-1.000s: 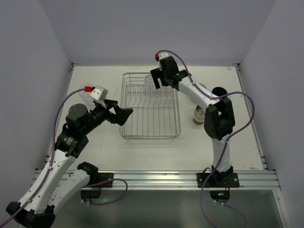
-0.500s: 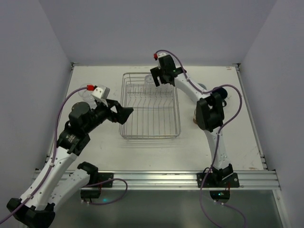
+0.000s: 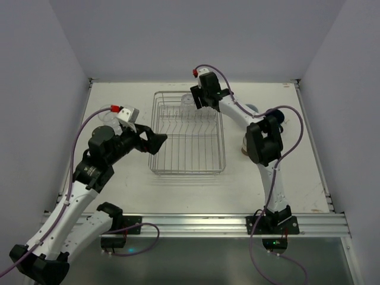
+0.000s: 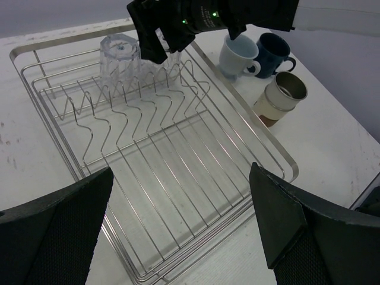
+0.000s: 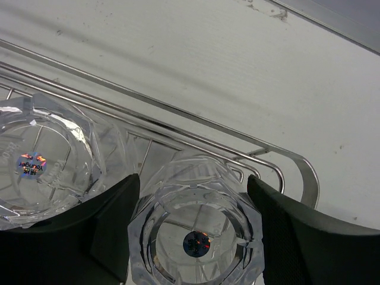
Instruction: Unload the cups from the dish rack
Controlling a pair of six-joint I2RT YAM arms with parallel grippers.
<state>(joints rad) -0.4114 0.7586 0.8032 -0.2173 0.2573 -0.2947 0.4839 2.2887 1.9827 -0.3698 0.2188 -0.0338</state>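
The silver wire dish rack [image 3: 189,155] sits mid-table and also fills the left wrist view [image 4: 178,178]. Two clear ribbed tumblers stand upside down at its far end. My right gripper [image 3: 200,102] is over the right one [image 5: 196,237], with its fingers [image 5: 297,237] pressed against both sides; that cup still rests in the rack. The other tumbler [image 5: 41,160] stands just to its left and is also seen from the left wrist [image 4: 122,56]. My left gripper [image 3: 155,142] is open and empty over the rack's left edge.
A pale blue cup [image 4: 237,56], a dark blue mug [image 4: 273,53] and a beige-and-brown cup [image 4: 282,98] stand on the table to the right of the rack. Clear cups [image 3: 104,119] stand at the far left behind my left arm.
My right gripper has moved down a little, settling over the far-right tumbler. My left arm has barely moved.
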